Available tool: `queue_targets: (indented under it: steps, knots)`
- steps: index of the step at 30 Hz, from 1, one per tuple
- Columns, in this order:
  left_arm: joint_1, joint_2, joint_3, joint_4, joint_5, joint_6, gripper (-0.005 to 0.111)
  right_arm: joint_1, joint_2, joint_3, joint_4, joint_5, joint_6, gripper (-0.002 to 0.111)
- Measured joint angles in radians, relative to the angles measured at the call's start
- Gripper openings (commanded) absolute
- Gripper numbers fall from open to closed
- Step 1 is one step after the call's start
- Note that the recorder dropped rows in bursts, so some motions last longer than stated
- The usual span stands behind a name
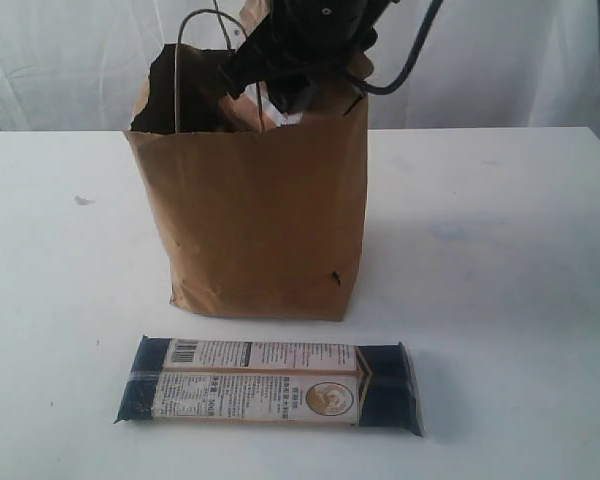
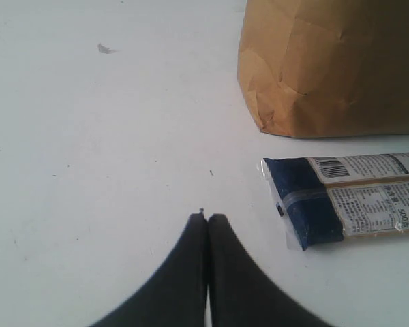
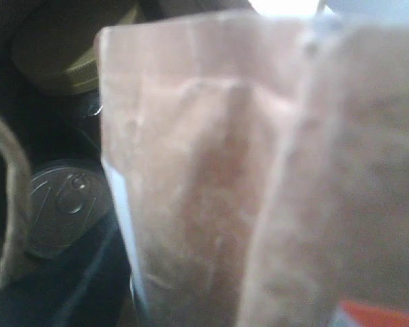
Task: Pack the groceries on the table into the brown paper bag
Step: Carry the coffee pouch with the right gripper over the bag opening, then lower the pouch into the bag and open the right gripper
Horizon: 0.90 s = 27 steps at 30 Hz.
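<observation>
Since my left pincer [image 2: 208, 219] shows both tips pressed together with nothing between them, I read it as closed and empty, low over the table [image 2: 88, 136]. Near its tips, off to 1 side, the long dark-blue noodle pack [image 2: 341, 201] lies flat on the white top. Beyond the pack, the brown paper bag [image 2: 327, 68] stands upright. My right pincer [image 1: 283, 92] reaches down into the bag's open mouth. Its jaws stand half open, most likely gripping the brown orange-labelled pouch [image 3: 211, 177], which fills its camera, blurred and very close. Past the pouch, deeper in the bag, I see 1 metal can lid [image 3: 58, 204] and 1 gold-lidded jar [image 3: 75, 61], both in shadow.
</observation>
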<state>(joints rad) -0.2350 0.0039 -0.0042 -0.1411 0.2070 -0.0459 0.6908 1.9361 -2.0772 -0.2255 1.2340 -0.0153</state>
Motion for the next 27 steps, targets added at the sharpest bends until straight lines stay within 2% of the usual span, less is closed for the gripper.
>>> queue_targets:
  steps: [6,8,10,14,17,27]
  knots:
    - [0.000,0.000,0.000,0.000,0.000,0.000,0.000,0.000,0.061,-0.035,-0.002,0.006,-0.019,0.000]
    - [0.000,0.000,0.000,0.000,0.000,0.000,0.000,0.000,0.078,-0.036,-0.004,0.008,-0.022,0.003]
    - [0.000,0.000,0.000,0.000,0.000,0.000,0.000,0.000,0.085,-0.036,-0.006,0.008,-0.022,0.012]
    - [0.000,0.000,0.000,0.000,0.000,0.000,0.000,0.000,0.085,-0.042,-0.017,0.010,-0.022,0.043]
    - [0.000,0.000,0.000,0.000,0.000,0.000,0.000,0.000,0.085,-0.042,-0.019,0.010,-0.018,0.059]
    - [0.000,0.000,0.000,0.000,0.000,0.000,0.000,0.000,0.048,-0.046,-0.029,-0.007,0.000,0.060]
